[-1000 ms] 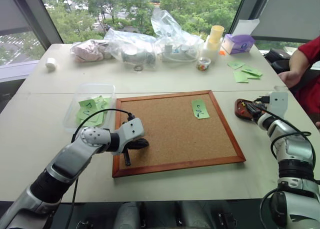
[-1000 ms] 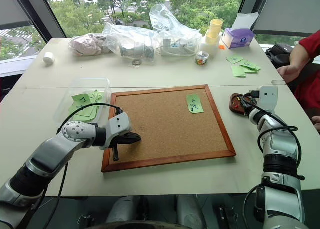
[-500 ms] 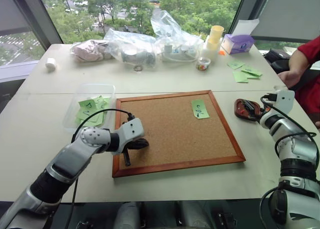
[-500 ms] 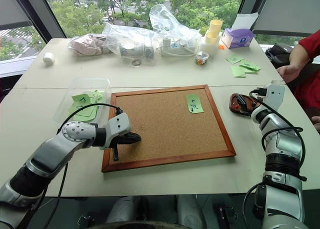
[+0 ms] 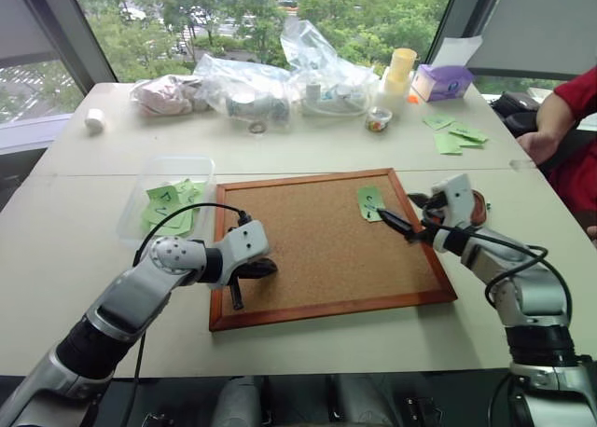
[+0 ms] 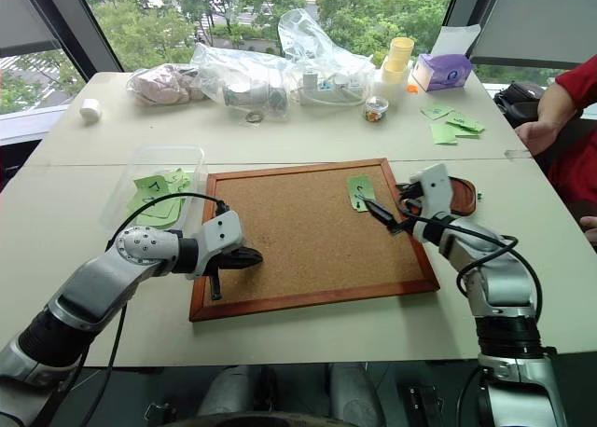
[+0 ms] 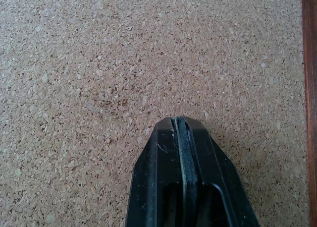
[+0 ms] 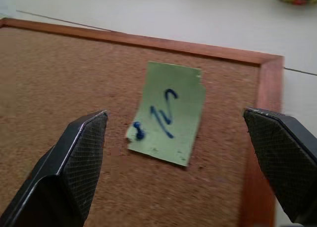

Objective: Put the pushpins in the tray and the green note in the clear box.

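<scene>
In the head views, the light-green square paper note (image 5: 370,201) is lying on the wood-framed rectangular corkboard (image 5: 326,246), near the board's far right corner. The right gripper (image 5: 408,214) is reaching over the board's right frame with its black fingers spread wide, tips just beside the note. The glossy reddish-brown oval tray (image 6: 459,193) is sitting off the board's right edge, partly hidden behind that arm. The translucent rectangular plastic box (image 5: 169,199) is lying beside the board's left edge, holding other green notes. The left gripper (image 5: 244,280) is resting on the board's near left part, fingers pressed shut.

In the left wrist view, the closed fingers (image 7: 168,157) are lying against bare cork.

In the right wrist view, the note (image 8: 169,118), pinned by a blue-headed pushpin (image 8: 139,134), is lying between the parted fingers (image 8: 81,142).
</scene>
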{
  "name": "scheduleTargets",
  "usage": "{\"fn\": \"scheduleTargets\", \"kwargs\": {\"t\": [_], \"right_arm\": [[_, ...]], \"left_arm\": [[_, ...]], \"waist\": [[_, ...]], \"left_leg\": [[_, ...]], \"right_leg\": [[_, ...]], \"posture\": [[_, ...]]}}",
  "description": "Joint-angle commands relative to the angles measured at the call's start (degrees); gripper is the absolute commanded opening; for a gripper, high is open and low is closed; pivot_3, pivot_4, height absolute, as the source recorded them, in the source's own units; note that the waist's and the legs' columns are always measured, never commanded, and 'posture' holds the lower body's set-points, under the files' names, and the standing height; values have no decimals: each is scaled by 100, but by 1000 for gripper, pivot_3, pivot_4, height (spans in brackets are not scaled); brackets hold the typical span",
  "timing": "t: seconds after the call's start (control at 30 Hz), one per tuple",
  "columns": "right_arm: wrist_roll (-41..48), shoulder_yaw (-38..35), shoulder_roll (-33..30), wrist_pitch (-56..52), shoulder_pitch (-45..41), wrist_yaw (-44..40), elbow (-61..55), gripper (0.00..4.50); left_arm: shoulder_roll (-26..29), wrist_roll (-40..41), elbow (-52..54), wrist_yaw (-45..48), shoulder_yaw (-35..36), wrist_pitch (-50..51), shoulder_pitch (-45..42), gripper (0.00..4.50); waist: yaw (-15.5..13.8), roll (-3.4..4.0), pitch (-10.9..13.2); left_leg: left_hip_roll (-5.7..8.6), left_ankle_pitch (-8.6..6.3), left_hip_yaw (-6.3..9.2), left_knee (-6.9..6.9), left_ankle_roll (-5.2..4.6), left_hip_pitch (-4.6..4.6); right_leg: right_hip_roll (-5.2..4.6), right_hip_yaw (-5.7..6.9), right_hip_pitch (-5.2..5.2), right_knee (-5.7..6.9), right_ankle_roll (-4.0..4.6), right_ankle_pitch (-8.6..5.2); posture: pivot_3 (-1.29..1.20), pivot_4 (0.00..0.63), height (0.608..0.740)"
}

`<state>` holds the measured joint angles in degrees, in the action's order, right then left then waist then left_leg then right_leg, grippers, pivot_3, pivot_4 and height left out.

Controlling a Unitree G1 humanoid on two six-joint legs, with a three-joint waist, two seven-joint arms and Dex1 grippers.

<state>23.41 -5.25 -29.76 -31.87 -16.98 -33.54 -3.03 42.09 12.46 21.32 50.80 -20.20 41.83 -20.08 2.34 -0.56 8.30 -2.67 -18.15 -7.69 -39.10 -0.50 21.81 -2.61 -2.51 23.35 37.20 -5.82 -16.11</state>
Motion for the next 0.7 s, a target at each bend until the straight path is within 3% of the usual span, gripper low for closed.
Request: {"fn": "scheduleTargets", "kwargs": {"t": [0.03,0.5,0.6,0.7], "right_arm": [[-76,149,113,51,-87,-5,-196,4471],[-333,473,369,158,-426,-155,517,4471],[-386,492,461,185,-497,-172,759,3644],[-487,526,525,331,-535,-197,1029,2205]], "left_arm": [[42,-150,-214,52,-290,162,184,0],[3,-124,-153,-22,-270,256,226,0],[-3,-128,-153,-27,-271,257,223,0],[-10,-134,-148,-35,-269,257,232,0]], "waist": [[-2,0,0],[-1,0,0],[-1,0,0],[0,-2,-1]], "left_leg": [[0,0,0,0,0,0],[0,0,-1,0,0,-2],[0,0,-1,0,0,-2],[1,0,-1,0,0,-2]], "right_leg": [[0,0,0,0,4,-2],[0,1,-1,0,9,-5],[0,1,-1,0,9,-5],[0,1,-1,0,8,-5]], "posture": [[0,150,735],[0,150,735],[0,150,735],[0,150,735]]}}
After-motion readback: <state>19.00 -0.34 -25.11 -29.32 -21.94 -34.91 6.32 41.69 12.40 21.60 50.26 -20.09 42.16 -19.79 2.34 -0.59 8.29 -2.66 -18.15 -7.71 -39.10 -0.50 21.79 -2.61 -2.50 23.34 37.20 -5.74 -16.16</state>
